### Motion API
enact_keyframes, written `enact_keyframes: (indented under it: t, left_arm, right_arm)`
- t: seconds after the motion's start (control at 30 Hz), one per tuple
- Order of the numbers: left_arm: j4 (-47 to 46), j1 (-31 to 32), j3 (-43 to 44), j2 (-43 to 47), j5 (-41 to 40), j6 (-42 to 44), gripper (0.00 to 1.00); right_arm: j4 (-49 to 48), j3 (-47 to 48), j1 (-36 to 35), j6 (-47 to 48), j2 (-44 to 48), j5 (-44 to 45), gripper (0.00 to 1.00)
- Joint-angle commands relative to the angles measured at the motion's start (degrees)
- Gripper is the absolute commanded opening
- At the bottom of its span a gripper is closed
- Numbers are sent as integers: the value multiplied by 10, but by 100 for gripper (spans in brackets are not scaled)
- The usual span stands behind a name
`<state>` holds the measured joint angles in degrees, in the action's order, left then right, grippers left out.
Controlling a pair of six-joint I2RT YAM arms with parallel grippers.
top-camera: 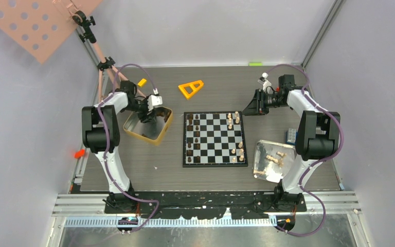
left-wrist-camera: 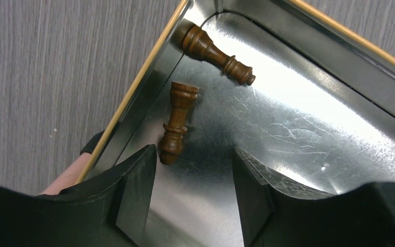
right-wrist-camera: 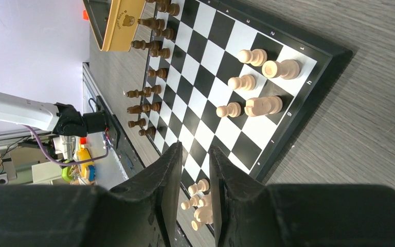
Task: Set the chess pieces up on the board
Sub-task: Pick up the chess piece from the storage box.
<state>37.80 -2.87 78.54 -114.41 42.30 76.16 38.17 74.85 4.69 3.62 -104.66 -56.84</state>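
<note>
Left gripper (left-wrist-camera: 193, 167) is hanging wide open and empty inside tin (left-wrist-camera: 334, 38), its jaws straddling the near end of a lying dark piece (left-wrist-camera: 176, 123). It is needing a sideways shift to centre on the stem before closing. Second dark piece (left-wrist-camera: 217, 54) is lying in the corner beyond. Right gripper (right-wrist-camera: 194, 154) is hovering beside board (right-wrist-camera: 205, 77), barely parted and empty.

Your left arm (top-camera: 115, 170) and right arm (top-camera: 293, 175) match: white links, boxy black joint housings, and a purple cable (top-camera: 130, 65) looped along each. The fingers (left-wrist-camera: 133, 195) are matte black, thick and slightly scuffed.
</note>
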Motion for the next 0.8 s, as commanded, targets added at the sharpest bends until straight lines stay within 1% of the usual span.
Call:
enact_keyframes:
  t: [0.0, 0.07, 0.23, 0.3, 0.33, 0.37, 0.47, 0.53, 0.63, 0.77]
  left_arm:
    - [-4, 22, 22, -4, -20, 38, 57]
    - [-3, 23, 28, -11, -28, 43, 55]
    - [16, 23, 41, -18, -45, 43, 43]
    - [16, 23, 38, -12, -57, 43, 37]
    - [16, 23, 33, -8, -65, 44, 32]
    - [14, 23, 29, -3, -72, 44, 26]
    - [12, 23, 15, 20, -89, 35, 15]
    - [10, 23, 7, 38, -94, 16, 9]
    - [16, 23, -1, 73, -97, -24, 3]
    - [39, 23, -3, 131, -76, -95, 0]
  right_arm:
    - [0, 25, 1, 11, -2, -7, 32]
    - [1, 25, 1, 12, -2, -6, 32]
    - [3, 24, 1, 14, 0, -5, 32]
    - [3, 25, 1, 14, -2, -5, 32]
    - [3, 26, 1, 13, -3, -5, 31]
    - [4, 27, 1, 13, -4, -6, 31]
    - [7, 30, 1, 9, -3, -8, 31]
    - [7, 30, 0, 6, 4, -7, 31]
    - [7, 35, -6, 1, 23, 1, 31]
    - [7, 51, -31, -6, 49, 13, 33]
